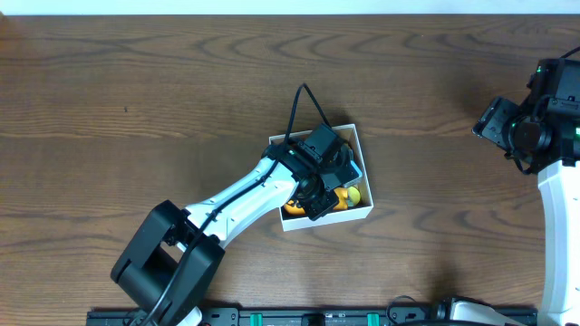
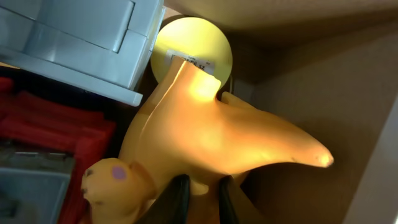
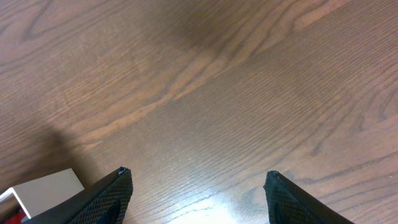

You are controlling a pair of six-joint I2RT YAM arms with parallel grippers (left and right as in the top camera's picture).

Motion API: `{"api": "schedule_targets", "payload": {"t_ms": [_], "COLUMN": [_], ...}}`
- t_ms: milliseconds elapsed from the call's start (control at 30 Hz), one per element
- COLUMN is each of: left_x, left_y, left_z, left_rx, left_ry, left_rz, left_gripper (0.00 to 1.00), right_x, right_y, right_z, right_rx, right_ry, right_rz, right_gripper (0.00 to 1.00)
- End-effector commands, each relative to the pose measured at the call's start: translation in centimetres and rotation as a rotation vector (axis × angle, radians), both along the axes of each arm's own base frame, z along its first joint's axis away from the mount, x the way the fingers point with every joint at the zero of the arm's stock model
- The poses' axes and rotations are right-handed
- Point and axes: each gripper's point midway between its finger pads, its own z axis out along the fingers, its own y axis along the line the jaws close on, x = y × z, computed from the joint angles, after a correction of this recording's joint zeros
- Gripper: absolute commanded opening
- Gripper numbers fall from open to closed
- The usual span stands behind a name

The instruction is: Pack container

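Note:
The container (image 1: pixel 363 170) is a small white-walled box in the middle of the table, with tan cardboard inside (image 2: pixel 323 93). My left gripper (image 1: pixel 317 195) reaches down into it. Its two black fingers (image 2: pixel 202 193) are pinched on a small nub of an orange-yellow toy animal (image 2: pixel 211 130), which lies inside against the cardboard wall. A pale yellow flat-faced round object rests behind the toy. My right gripper (image 3: pixel 199 180) hangs open over bare wood at the far right (image 1: pixel 489 120), nothing between its fingers.
Inside the box beside the toy lie a red ribbed object (image 2: pixel 50 124) and a grey-white blocky object (image 2: pixel 81 43). A white corner of the box (image 3: pixel 43 186) shows at the lower left of the right wrist view. Dark wooden tabletop (image 1: pixel 136 109) surrounds the box.

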Motion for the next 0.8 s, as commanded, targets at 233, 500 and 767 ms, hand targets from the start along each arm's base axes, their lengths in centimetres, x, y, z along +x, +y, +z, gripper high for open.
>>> {"api": "schedule_targets", "payload": {"t_ms": [233, 500, 767], "left_x": [-0.2, 2.3, 7.7], "left_y": [0.9, 8.4, 19.7], "left_z": [9.8, 17.0, 19.9], "left_rx": [-0.138, -0.047, -0.022], "left_ry": [-0.193, -0.507, -0.585], "left_rz": [0.026, 0.290, 0.837], "left_gripper": [0.33, 0.97, 0.98], "right_x": [-0.1, 0.5, 3.6], "right_y": [-0.2, 1.6, 7.0], "right_z": [-0.1, 0.0, 1.6], "right_rx": [-0.009, -0.027, -0.094], "right_ry": [0.009, 0.002, -0.109], "right_rz": [0.013, 0.104, 0.339], "right_gripper": [0.72, 0.73, 0.82]}}
